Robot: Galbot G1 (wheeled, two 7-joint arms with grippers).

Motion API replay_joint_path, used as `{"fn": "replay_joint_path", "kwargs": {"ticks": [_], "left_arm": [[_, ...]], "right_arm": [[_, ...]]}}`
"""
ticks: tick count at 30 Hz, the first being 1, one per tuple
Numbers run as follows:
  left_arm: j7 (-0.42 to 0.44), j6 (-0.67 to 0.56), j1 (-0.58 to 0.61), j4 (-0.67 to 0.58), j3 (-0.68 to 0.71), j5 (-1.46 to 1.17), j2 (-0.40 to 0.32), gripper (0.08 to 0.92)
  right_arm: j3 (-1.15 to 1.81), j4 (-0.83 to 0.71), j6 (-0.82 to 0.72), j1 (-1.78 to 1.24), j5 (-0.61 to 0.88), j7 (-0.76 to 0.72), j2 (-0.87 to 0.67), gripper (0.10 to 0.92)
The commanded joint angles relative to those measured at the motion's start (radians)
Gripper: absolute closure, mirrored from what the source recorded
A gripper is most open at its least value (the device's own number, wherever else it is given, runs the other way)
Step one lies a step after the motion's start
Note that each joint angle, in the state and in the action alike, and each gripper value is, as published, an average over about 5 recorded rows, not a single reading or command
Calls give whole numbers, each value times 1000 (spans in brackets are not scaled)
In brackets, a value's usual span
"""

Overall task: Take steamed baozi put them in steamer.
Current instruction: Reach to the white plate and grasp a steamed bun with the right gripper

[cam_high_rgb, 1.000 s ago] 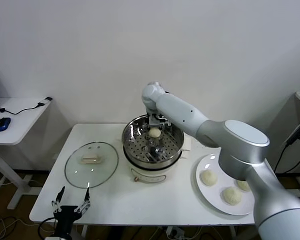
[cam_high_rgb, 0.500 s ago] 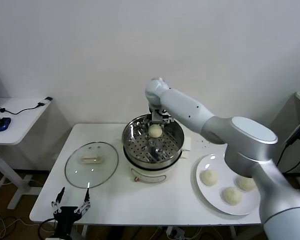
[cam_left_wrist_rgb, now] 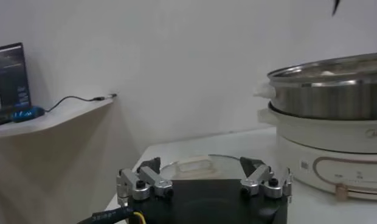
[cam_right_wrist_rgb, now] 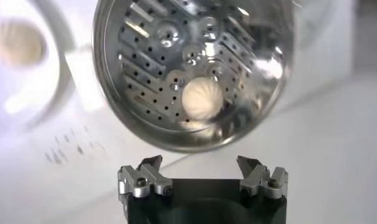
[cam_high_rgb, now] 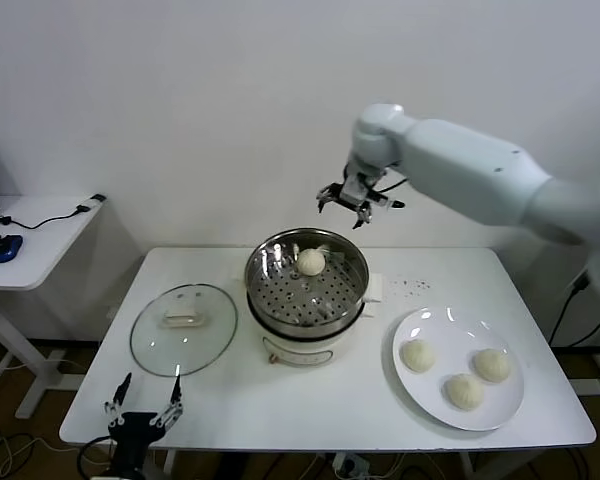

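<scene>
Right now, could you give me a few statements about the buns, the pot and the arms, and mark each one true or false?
1. One bun lies in the steamer. True.
2. The white plate holds four buns. False: it holds three.
3. The right tool is gripping a bun. False: it hangs open and empty above the steamer.
4. The glass lid lies on the table beside the steamer, on the robot's left. True.
5. The left tool is reaching into the steamer. False: it waits open at the table's near edge.
</scene>
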Motion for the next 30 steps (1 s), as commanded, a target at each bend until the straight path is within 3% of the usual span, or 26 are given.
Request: {"fn": "replay_joint_path", "kwargs": {"ticks": [1,6,13,30], "left_arm": [[0,0,5,-5,5,-4,1,177],[-1,-1,8,-5,7,-5,0,177],[-1,-2,13,-3,5,-4,0,177],[-3,-6,21,6,3,1,-8,177]], "right_arm": [[-214,252,-533,119,470,66,-401,203],[-239,323,-559,39,443,-17,-501,203],[-84,312,-464,-264,231,-84,-524,203],[216,94,-453,-619,91,6,-307,203]]}}
